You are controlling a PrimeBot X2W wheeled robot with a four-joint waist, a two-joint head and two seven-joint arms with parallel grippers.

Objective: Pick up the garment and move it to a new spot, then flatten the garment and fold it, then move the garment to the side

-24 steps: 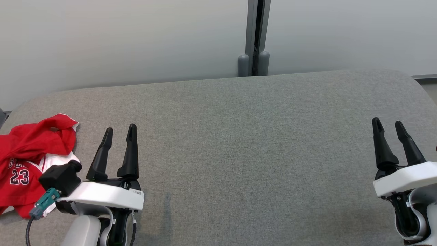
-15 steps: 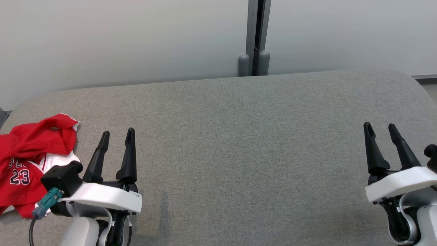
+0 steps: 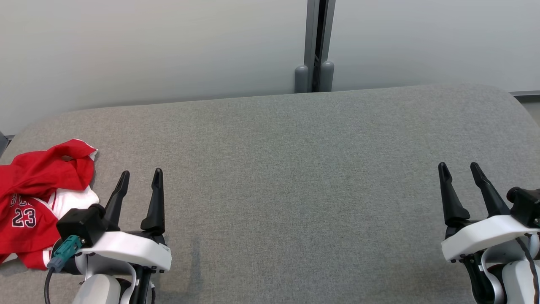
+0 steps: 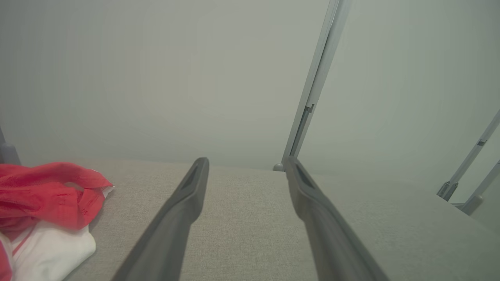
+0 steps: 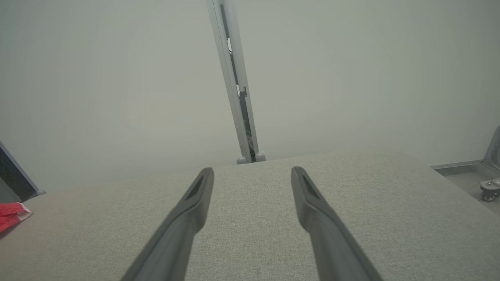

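L gripper (image 3: 141, 172) jaws spread wide, nothing btwn them; same in L wrist view (image 4: 246, 160), bare grey cloth under the fingers. R gripper (image 3: 458, 165) also spread and empty, seen too in R wrist view (image 5: 253, 170). Both are held well above the near part of the grey padded table (image 3: 295, 169), well apart, fingers pointing away from the robot.

Garment (image 3: 29, 190) is red w/ white parts, crumpled on the table's far L end, just beside L gripper, not touching the fingers. It shows at the L edge of both wrist views (image 4: 47, 191) (image 5: 9, 214).

Writing: "23" (image 3: 24, 218) in dark digits w/ white outline. Letters above it are folded under, not readable.

Garment is cut off by head view's L edge; the black camera block (image 3: 80, 221) and teal plug (image 3: 65, 249) on L wrist cover its near-R corner. R wrist is cut off at frame edge.

Vs earlier: both grippers have pulled back toward the robot, R one also shifted inward. Garment unmoved.
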